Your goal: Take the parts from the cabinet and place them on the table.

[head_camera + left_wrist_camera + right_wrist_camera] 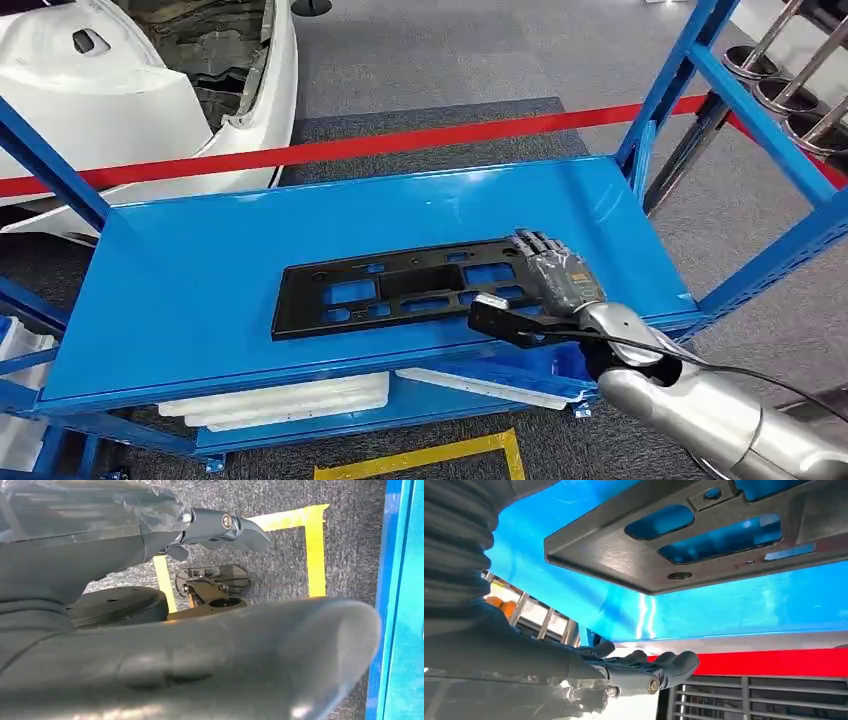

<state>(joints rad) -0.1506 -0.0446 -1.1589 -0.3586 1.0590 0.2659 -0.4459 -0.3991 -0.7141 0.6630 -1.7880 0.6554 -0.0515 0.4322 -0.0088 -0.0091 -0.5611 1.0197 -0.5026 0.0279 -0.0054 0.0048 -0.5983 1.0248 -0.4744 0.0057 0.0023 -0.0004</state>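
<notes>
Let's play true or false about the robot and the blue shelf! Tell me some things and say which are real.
1. A black plastic part lies flat on the blue shelf. True.
2. The right hand is at the part's right end. True.
3. A yellow rope runs behind the shelf. False: the red rope is there.
4. The part is solid with no holes. False: it has several openings.
5. White parts lie on the lower shelf. True.
</notes>
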